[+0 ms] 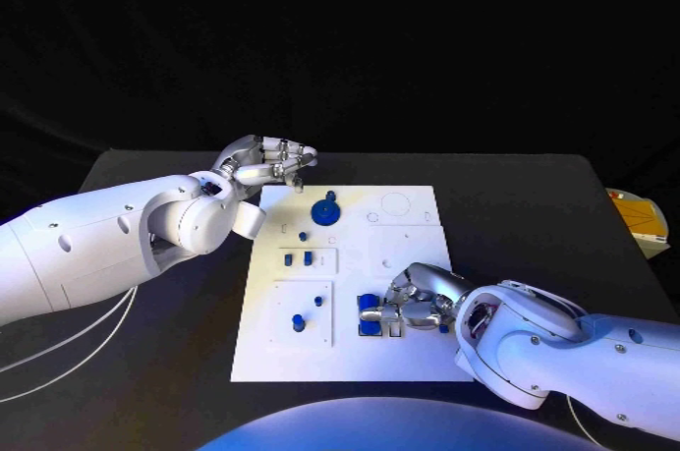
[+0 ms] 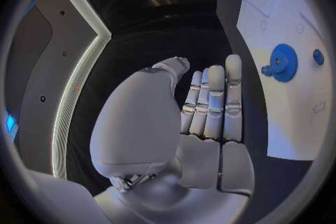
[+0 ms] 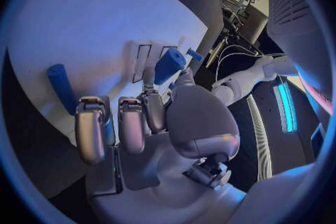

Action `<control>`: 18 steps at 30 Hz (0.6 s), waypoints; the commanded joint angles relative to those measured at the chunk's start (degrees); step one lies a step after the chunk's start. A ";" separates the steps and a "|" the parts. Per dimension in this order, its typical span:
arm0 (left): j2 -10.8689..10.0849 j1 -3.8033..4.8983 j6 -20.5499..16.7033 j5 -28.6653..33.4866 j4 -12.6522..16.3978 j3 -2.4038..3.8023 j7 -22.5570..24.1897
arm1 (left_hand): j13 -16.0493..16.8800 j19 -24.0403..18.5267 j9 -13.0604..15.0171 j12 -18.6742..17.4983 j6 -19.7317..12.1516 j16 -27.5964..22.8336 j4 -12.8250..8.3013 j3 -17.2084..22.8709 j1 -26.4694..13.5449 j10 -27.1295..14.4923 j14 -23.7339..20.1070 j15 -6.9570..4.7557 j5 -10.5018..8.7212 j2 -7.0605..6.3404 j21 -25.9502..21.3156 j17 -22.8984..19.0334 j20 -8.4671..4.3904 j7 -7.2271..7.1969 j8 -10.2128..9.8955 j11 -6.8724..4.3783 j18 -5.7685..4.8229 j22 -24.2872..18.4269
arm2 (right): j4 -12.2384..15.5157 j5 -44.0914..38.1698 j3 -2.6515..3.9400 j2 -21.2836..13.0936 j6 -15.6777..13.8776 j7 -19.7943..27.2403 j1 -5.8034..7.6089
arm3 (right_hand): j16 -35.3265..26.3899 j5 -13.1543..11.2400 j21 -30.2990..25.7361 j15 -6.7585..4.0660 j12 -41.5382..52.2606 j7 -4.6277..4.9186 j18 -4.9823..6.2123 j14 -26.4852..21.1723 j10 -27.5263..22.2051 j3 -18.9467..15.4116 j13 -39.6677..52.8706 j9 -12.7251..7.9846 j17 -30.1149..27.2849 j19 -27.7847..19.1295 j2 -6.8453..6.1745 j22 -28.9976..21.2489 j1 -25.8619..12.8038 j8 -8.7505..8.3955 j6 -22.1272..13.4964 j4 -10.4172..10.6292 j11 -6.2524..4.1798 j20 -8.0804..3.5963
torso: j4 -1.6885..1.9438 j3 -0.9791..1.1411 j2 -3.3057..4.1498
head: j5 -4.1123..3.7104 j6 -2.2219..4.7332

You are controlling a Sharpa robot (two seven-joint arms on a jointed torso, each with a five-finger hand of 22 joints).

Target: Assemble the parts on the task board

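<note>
On the table: we see the white board (image 1: 404, 358) lying mid-table, long side running from the near edge to the far edge.
Left hand: we find the left hand (image 1: 269, 162) raised just off the board's far left corner, touching nothing. In the left wrist view its fingers (image 2: 213, 101) lie straight and side by side, the thumb stretched up beside them; it holds no part.
Right hand: the right hand (image 1: 411, 299) rests low over the board's near right area. In the right wrist view we see a blue peg (image 3: 170, 64) pinched between thumb and one finger, the other fingers curled beside it.
Gear: a blue gear (image 1: 326, 211) sits flat near the board's far left corner, just beside the left hand; the left wrist view shows it too (image 2: 283, 61), with a small blue knob (image 2: 318, 56) near it.
Small pegs: two blue pegs (image 1: 298, 259) stand in the panel at the board's left middle; two more (image 1: 299, 322) stand in the panel nearer the near left corner.
Block: a blue block (image 1: 371, 325) lies at the right hand's fingertips; we cannot tell whether they touch it.
Peg's other end: it shows as a blue bar (image 3: 61, 85) in the right wrist view, past the fingers.
</note>
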 commanded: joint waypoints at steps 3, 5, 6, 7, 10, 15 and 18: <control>0.04 0.03 0.89 0.27 0.19 0.04 0.26 | 0.05 -0.05 0.07 0.32 -0.39 0.36 0.03 -0.34 0.07 -0.31 -0.24 0.05 0.05 0.39 -0.39 -0.10 0.28 -0.04 0.19 0.03 0.77 -0.04 | -0.14 -1.33 -0.01 0.14 0.81 -0.89 -0.09 | -0.12 -0.28 -0.40 -0.44 -0.71 -0.04 -0.72 4.63 -0.52 0.47 3.80 0.31 8.62 4.59 -1.69 12.43 -1.44 0.49 -0.29 0.07 -0.27 -0.34 | 0.02 -0.03 0.01 | -0.02 -0.06; 0.02 0.03 0.89 0.27 0.21 0.04 0.26 | 0.05 -0.05 0.07 0.32 -0.39 0.36 0.03 -0.34 0.07 -0.31 -0.24 0.05 0.05 0.39 -0.39 -0.10 0.28 -0.04 0.19 0.03 0.77 -0.04 | -0.17 -1.46 -0.01 0.14 0.58 -0.89 -0.10 | -0.12 -0.28 -0.46 -0.44 -0.79 -0.03 -0.70 4.63 -0.55 0.65 3.76 0.34 8.64 4.57 -1.81 12.39 -1.61 0.50 -0.38 0.08 -0.26 -0.35 | 0.02 -0.03 0.00 | -0.02 -0.05; 0.02 0.03 0.88 0.27 0.21 0.04 0.26 | 0.05 -0.05 0.07 0.32 -0.39 0.36 0.03 -0.34 0.07 -0.31 -0.24 0.05 0.05 0.39 -0.39 -0.10 0.28 -0.04 0.19 0.03 0.77 -0.04 | -0.17 -1.54 -0.01 0.11 0.44 -0.84 -0.10 | -0.12 -0.28 -0.46 -0.44 -0.79 -0.03 -0.70 4.63 -0.55 0.65 3.76 0.34 8.64 4.57 -1.81 12.39 -1.61 0.50 -0.38 0.08 -0.26 -0.35 | 0.03 -0.03 0.00 | -0.02 -0.04; 0.01 0.03 0.87 0.27 0.21 0.04 0.26 | 0.05 -0.05 0.07 0.32 -0.39 0.36 0.03 -0.34 0.07 -0.31 -0.24 0.05 0.05 0.39 -0.39 -0.10 0.28 -0.04 0.19 0.03 0.77 -0.04 | -0.15 -1.59 -0.01 0.08 0.30 -0.76 -0.11 | -0.13 -0.27 -0.48 -0.44 -0.90 -0.02 -0.70 4.62 -0.60 0.82 3.69 0.35 8.62 4.56 -1.78 12.38 -1.66 0.51 -0.44 0.07 -0.25 -0.35 | 0.03 -0.02 -0.01 | -0.06 -0.05; -0.02 0.03 0.86 0.27 0.21 0.04 0.27 | 0.05 -0.05 0.07 0.32 -0.39 0.36 0.03 -0.34 0.07 -0.31 -0.24 0.05 0.05 0.39 -0.39 -0.10 0.28 -0.04 0.19 0.03 0.77 -0.04 | 0.00 -1.69 -0.01 -0.06 -0.03 -0.34 -0.13 | -0.09 -0.18 -0.41 -0.42 -0.76 -0.01 -0.72 4.65 -0.53 1.70 3.82 0.47 8.77 4.60 -0.90 12.45 -0.86 0.64 -0.61 -0.07 -0.24 -0.34 | 0.03 -0.01 0.00 | -0.09 -0.09; -0.05 0.03 0.88 0.27 0.23 0.04 0.27 | 0.06 -0.05 0.09 0.38 -0.42 0.40 0.01 -0.32 0.12 -0.39 -0.26 0.05 0.07 0.44 -0.39 -0.10 0.28 -0.03 0.21 0.03 0.77 -0.03 | 0.35 -1.65 -0.01 -0.54 -0.27 0.57 -0.16 | -0.09 0.79 -0.34 -0.42 -0.70 -0.02 -0.75 4.67 -0.47 2.08 3.91 0.62 8.81 4.64 -0.04 12.53 1.33 0.88 -0.71 -0.16 -0.26 -0.32 | -0.01 -0.01 -0.02 | -0.09 -0.12; -0.09 0.03 0.86 0.27 0.22 0.04 0.27 | 0.06 -0.05 0.09 0.38 -0.42 0.40 0.01 -0.32 0.12 -0.39 -0.26 0.05 0.07 0.44 -0.39 -0.10 0.28 -0.03 0.21 0.03 0.77 -0.03 | 0.86 -1.25 -0.01 -1.12 -0.05 2.02 -0.18 | -0.07 2.68 -0.26 -0.48 -0.51 -0.11 -0.77 4.70 -0.34 1.43 4.12 0.75 8.96 4.69 0.20 12.64 6.36 1.21 -0.87 -0.39 -0.30 -0.36 | 0.00 0.00 -0.02 | -0.06 -0.22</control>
